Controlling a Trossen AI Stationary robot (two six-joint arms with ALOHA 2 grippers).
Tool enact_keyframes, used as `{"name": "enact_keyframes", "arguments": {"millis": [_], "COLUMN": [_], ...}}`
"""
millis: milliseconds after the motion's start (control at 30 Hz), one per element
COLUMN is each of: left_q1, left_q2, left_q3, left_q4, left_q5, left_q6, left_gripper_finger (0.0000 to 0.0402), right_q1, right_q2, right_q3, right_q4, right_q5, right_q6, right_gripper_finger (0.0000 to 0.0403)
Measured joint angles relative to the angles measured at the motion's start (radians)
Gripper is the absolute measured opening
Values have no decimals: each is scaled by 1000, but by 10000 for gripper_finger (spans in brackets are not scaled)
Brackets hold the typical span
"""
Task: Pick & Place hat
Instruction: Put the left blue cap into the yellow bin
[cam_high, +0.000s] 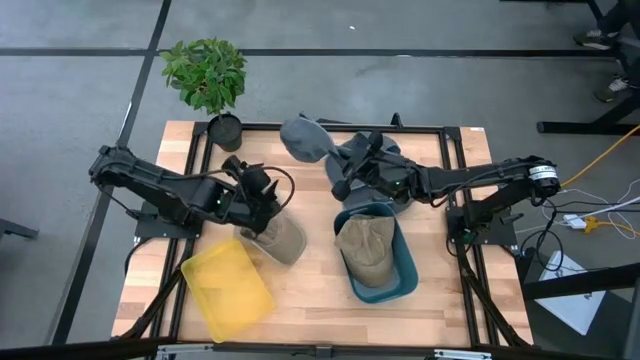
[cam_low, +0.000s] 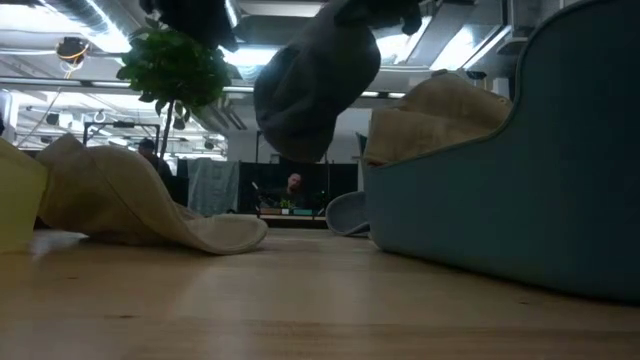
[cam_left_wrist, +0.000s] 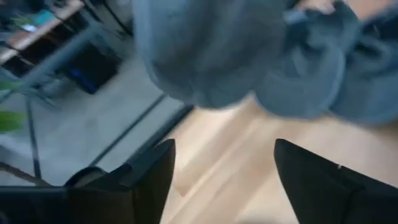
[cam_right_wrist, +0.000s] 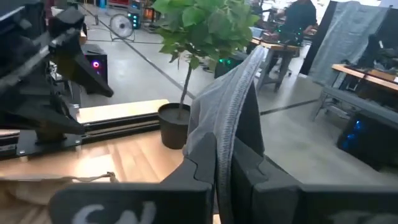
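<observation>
A grey hat (cam_high: 305, 138) is held in the air by my right gripper (cam_high: 347, 166), which is shut on it near the table's far middle. In the low view the grey hat (cam_low: 315, 90) hangs clear of the table. My left gripper (cam_high: 262, 196) is open just beyond a beige hat (cam_high: 281, 239). This hat lies flat with its brim on the wood (cam_low: 215, 235). In the left wrist view the left gripper (cam_left_wrist: 224, 152) has only bare table between its fingers. A second beige hat (cam_high: 366, 250) rests inside the blue bin (cam_high: 405, 268). My right gripper (cam_right_wrist: 224, 155) pinches a fold of the grey hat's cloth (cam_right_wrist: 231, 127) between its two fingers. It reaches in from the table's right side. The cloth rises past the fingertips, and the hat's body is lifted clear of the table.
A heap of blue-grey hats (cam_high: 385, 165) lies under the right arm near the far edge. A yellow bin (cam_high: 228, 288) sits at the near left. A potted plant (cam_high: 208, 75) stands at the far left corner. Bare wood shows between the two bins.
</observation>
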Motion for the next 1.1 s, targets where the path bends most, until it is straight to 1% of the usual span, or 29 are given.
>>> {"name": "enact_keyframes", "arguments": {"millis": [133, 267, 367, 433, 500, 600, 767, 867, 967, 1100], "left_q1": [-10, -31, -50, -55, -51, -16, 102, 170, 219, 265], "left_q2": [-37, -92, -145, -183, -225, -276, -320, -321, -321, -318], "left_q3": [-103, -226, -322, -387, -457, -569, -772, -862, -917, -942], "left_q4": [87, 208, 349, 476, 621, 900, 1404, 1641, 1750, 1765], "left_q5": [-76, -125, -152, -146, -103, -10, 139, 216, 256, 276], "left_q6": [-102, -194, -203, -167, -95, 44, 247, 320, 348, 324], "left_gripper_finger": [290, 294, 295, 295, 295, 295, 294, 295, 294, 295], "right_q1": [15, 23, 27, 27, 28, 28, 28, 28, 28, 28], "right_q2": [-2, -15, -17, -16, -17, -16, -16, -16, -16, -16], "right_q3": [0, -1, -1, -1, -1, -1, -1, -1, -1, -1], "right_q4": [3, 10, 12, 10, 11, 14, 40, 39, 46, 50], "right_q5": [2, -1, 0, -1, -1, -32, -80, -80, -80, -80], "right_q6": [-9, -22, -34, -35, -35, -35, -31, -27, -26, -23], "right_gripper_finger": [19, 19, 18, 19, 20, 20, 18, 19, 19, 18]}}
